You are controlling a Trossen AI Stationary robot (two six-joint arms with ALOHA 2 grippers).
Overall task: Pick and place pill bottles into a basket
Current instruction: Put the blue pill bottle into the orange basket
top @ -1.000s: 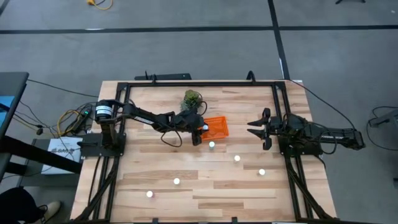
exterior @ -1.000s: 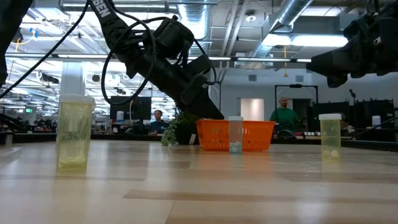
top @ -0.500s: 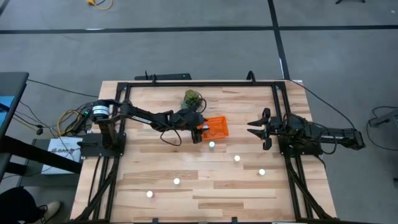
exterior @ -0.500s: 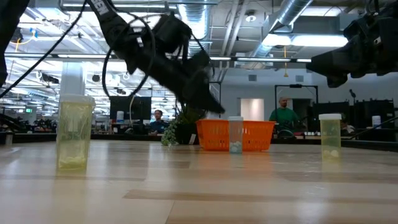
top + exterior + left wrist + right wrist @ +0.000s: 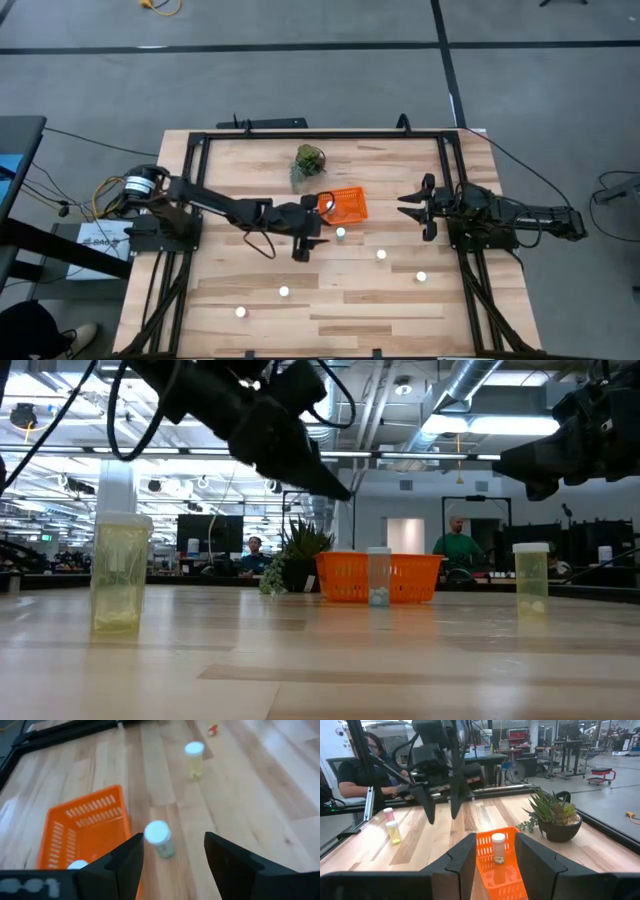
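No readable labels or brands on any bottle. We see the left gripper [image 5: 303, 243] raised above the table just beside the orange basket [image 5: 350, 204], fingers spread apart, empty. One white-capped pill bottle [image 5: 159, 838] stands just beside the basket; another cap [image 5: 77, 865] shows inside it. Four more bottles sit on the wood: [image 5: 381, 255], [image 5: 421, 277], [image 5: 284, 292], [image 5: 240, 312]. Right gripper [image 5: 415, 208] waits at the right side, fingers close together, holding nothing. Potted plant [image 5: 309, 159] sits behind the basket.

Pale wooden table [image 5: 330, 300]; perforated orange plastic basket [image 5: 350, 205]
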